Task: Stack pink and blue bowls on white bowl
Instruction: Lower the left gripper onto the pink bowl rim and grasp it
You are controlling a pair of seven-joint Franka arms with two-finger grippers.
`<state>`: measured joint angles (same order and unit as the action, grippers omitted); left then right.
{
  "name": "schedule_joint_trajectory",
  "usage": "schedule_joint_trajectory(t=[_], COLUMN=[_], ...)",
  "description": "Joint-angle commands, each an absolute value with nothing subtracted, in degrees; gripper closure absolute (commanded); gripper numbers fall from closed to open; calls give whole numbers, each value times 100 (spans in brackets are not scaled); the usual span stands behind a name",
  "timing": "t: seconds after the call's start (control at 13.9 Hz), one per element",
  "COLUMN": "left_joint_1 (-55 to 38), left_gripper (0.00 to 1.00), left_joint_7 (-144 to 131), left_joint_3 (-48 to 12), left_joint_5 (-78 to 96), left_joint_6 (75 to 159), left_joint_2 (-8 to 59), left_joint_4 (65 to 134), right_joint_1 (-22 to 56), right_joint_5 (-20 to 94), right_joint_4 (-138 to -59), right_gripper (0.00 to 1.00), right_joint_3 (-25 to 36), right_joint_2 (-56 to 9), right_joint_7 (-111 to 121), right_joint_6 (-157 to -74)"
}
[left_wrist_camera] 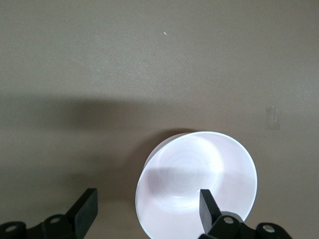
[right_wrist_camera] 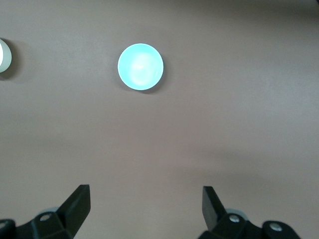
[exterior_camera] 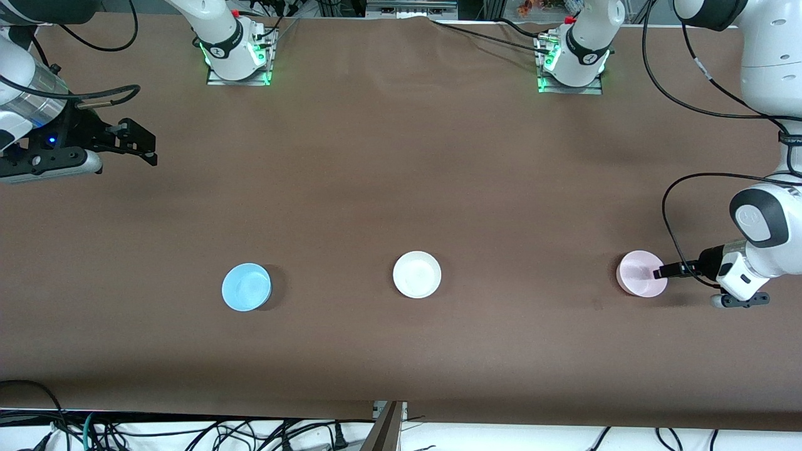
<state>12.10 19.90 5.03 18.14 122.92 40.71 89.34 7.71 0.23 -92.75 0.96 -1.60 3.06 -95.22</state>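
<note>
while the right gripper [exterior_camera: 147, 150] waits spread wide, left gripper [exterior_camera: 659, 273] straddles pink bowl [exterior_camera: 636, 270] rim, unclenched; should close gently, lift straight twd white bowl [exterior_camera: 416, 274]

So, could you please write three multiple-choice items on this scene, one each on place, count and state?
1. Which bowl sits between the other two?
A. white bowl
B. pink bowl
C. blue bowl

2. How many bowls are on the table?
A. two
B. three
C. four

3. The left tool is
A. open at the pink bowl's rim
B. shut on the blue bowl
C. waiting over bare table

Key: 1 A, white lies mid-row; 2 B, three separate bowls show; 3 A, one finger is inside the rim, one outside. The right tool waits open over bare table.
</note>
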Motion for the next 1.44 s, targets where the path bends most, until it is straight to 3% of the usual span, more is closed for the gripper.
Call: schedule_joint_trajectory(t=[0.0, 0.36, 0.65, 0.86, 1.08, 1.36], left_joint_1=[1213, 1239, 1239, 1248, 1266, 1152], left_gripper=[23, 34, 70, 77, 100, 100], left_joint_7=[2276, 2785, 3094, 3085, 3067, 2822], left_joint_3=[519, 519, 519, 519, 519, 475], left_joint_5=[1969, 2056, 2092, 2092, 2232, 2356], left_joint_6=[12349, 12586, 12569, 12533, 12498, 12217], left_joint_2=[4069, 4148, 4140, 4113, 4096, 3868], left_joint_4=[8965, 9114, 9114, 9097, 9097, 8982], right_joint_1=[729, 729, 729, 729, 729, 729], right_joint_5=[132, 132, 132, 132, 132, 132], right_joint_4=[-9246, -9246, -9246, -9246, -9246, -9246], right_gripper=[1, 1, 1, 1, 1, 1], right_joint_3=[70, 70, 70, 79, 70, 70], right_joint_2=[-105, -105, -105, -105, -105, -105], right_joint_7=[352, 352, 352, 352, 352, 352], right_joint_6=[-9475, -9457, -9457, -9457, -9475, -9466])
